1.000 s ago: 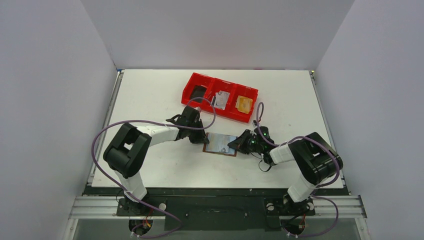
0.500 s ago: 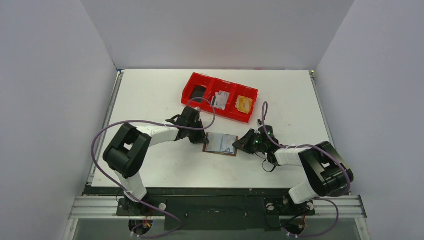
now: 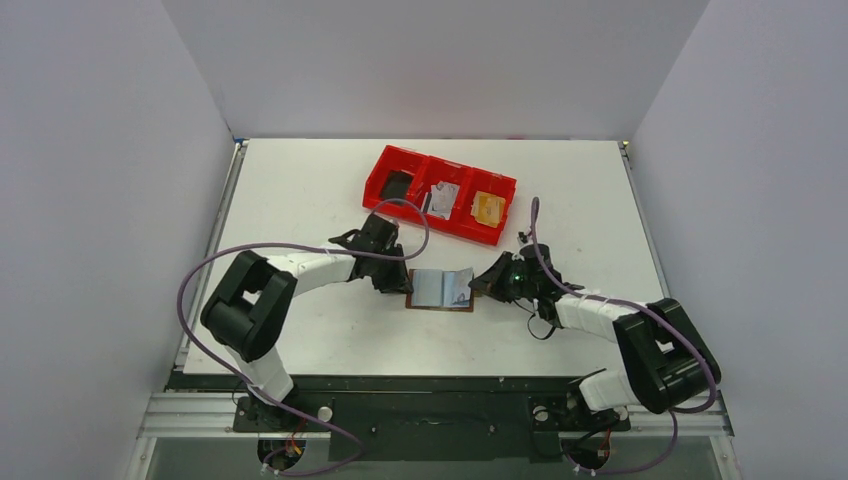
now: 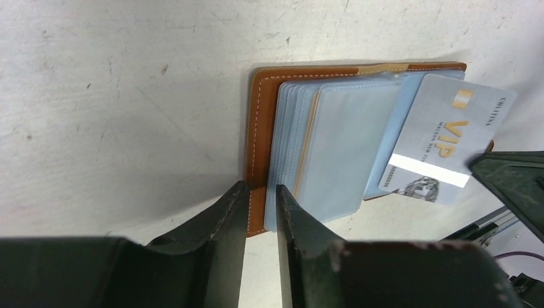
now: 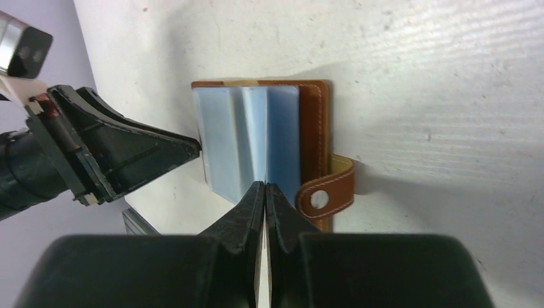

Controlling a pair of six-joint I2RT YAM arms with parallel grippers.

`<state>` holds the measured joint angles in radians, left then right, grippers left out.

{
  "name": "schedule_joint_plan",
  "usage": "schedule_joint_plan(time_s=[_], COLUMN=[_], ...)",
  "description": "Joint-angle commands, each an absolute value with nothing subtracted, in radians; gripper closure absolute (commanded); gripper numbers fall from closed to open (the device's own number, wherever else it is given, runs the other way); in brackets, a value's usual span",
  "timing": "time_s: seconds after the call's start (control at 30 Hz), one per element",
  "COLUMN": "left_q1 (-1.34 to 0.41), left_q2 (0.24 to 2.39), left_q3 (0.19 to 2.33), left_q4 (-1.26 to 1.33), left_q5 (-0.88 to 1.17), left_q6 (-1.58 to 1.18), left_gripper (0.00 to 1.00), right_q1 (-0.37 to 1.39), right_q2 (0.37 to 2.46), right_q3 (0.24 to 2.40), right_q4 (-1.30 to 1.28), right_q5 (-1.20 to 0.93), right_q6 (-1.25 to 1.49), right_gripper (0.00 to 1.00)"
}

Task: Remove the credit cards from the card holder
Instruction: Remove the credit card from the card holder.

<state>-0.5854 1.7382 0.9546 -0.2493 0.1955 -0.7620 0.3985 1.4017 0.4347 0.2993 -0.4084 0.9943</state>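
Where the brown leather card holder (image 4: pixel 260 128) lies open on the white table (image 3: pixel 300 180), between the two grippers, its fan of clear plastic sleeves (image 4: pixel 346 147) faces up and its snap tab (image 5: pixel 327 192) juts from the cover nearest the right arm. A silver-grey VIP card (image 4: pixel 442 144) (gold lettering, white stripe) sticks partway out of a sleeve on that side, slanted, its outer corner pinched by the right gripper (image 5: pixel 264 189), whose jaws are clenched on it. The left gripper (image 4: pixel 261 192) sets its tips at the holder's opposite leather edge, jaws parted by a narrow slit, grasping nothing. Farther back on the table stands a red three-compartment tray (image 3: pixel 440 190).
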Motion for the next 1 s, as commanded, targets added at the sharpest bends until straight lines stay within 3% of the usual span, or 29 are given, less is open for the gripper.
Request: schedule_joint_plan(time_s=[0.0, 0.1, 0.33, 0.63, 0.97], left_q1=[-0.578, -0.569, -0.531, -0.458, -0.437], left_q2=[1.664, 1.628, 1.571, 1.564, 1.598], left_q3=[1.018, 1.043, 1.02, 0.913, 0.866], left_q4=[-0.349, -0.347, -0.179, 0.201, 0.432], left_q5=[0.18, 0.219, 0.411, 0.661, 0.764], left_q6=[-0.721, -0.712, -0.761, -0.95, -1.077], left_gripper=[0.76, 0.66, 0.56, 0.49, 0.47], right_q1=[0.395, 0.395, 0.401, 0.418, 0.443], right_q2=[1.347, 1.328, 1.311, 1.298, 1.314], right_q3=[0.506, 0.541, 0.6, 0.64, 0.666], right_q4=[0.269, 0.25, 0.25, 0.324, 0.423], right_q5=[-0.409, -0.422, -0.463, -0.534, -0.569], right_q6=[0.98, 0.985, 1.021, 1.129, 1.219], right_gripper=[1.0, 1.0, 1.0, 1.0, 1.0])
